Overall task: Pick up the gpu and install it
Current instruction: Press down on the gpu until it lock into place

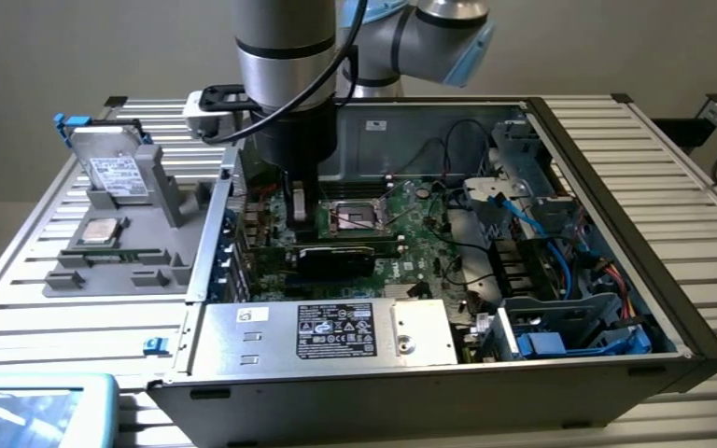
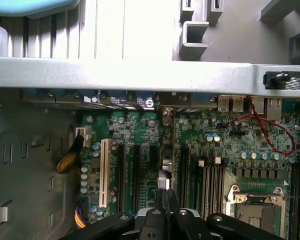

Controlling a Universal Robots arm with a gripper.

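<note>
Probably a lab: open computer case (image 1: 608, 187) on slatted aluminium workbench (image 1: 72, 308).

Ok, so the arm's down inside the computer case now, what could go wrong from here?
The gripper is closed low over the motherboard, beside tightly spaced slots; slight misalignment could load the wrong slot. The black card sits just by the arm; whether it is seated cannot be told, so pressing might tilt it. Yellow wires near the slots might snag.
</note>
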